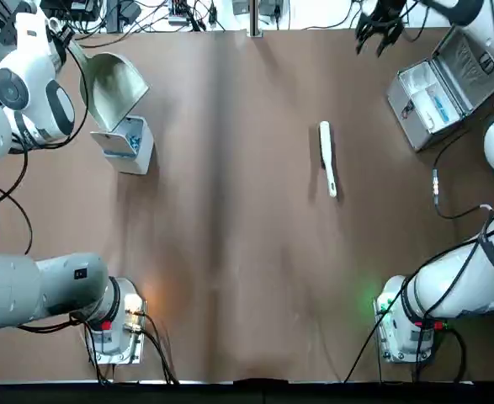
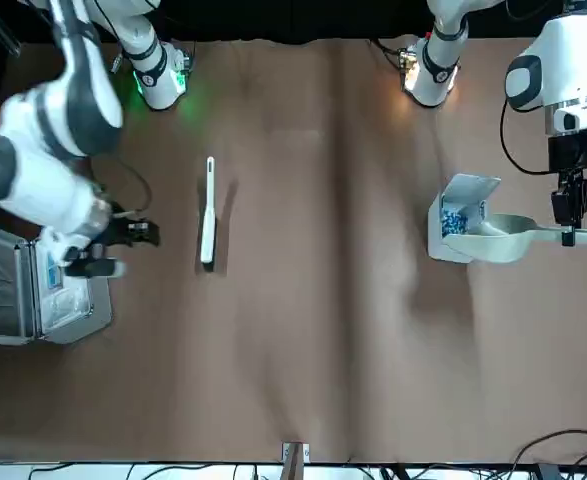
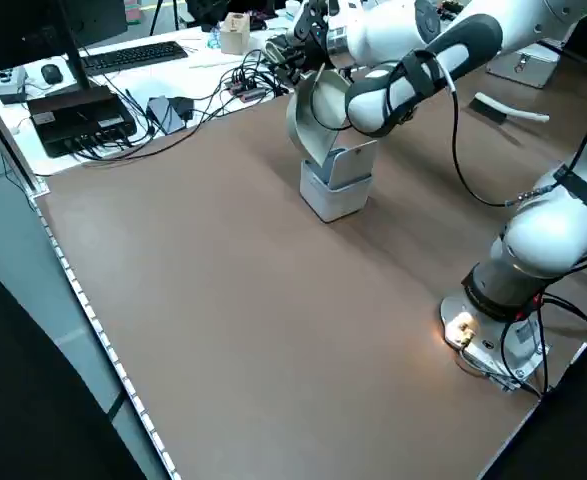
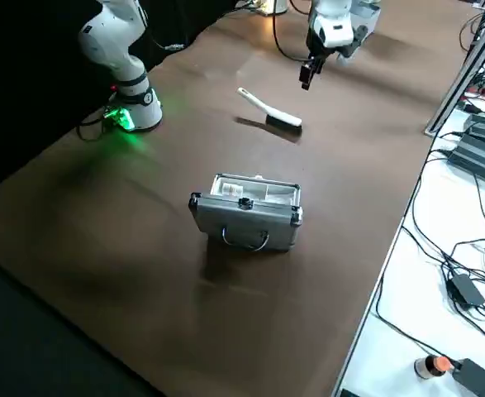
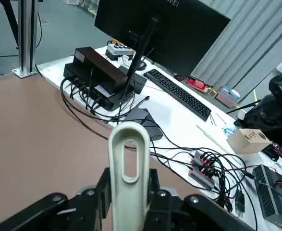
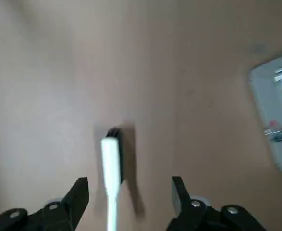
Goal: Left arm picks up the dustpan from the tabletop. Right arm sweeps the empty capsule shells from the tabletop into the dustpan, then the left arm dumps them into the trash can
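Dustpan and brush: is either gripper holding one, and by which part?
The left gripper holds the dustpan by its thin handle, tipped over the trash can. The right gripper is open, empty; the brush lies on the table.

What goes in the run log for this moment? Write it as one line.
stage: dumping | left gripper: shut on pale cream plastic dustpan, tilted over white square trash can | right gripper: open, empty | slim white brush: on table

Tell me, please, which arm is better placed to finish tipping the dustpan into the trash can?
Left. Its gripper holds the dustpan by the handle, the scoop over the trash can. The right gripper is open near the far edge.
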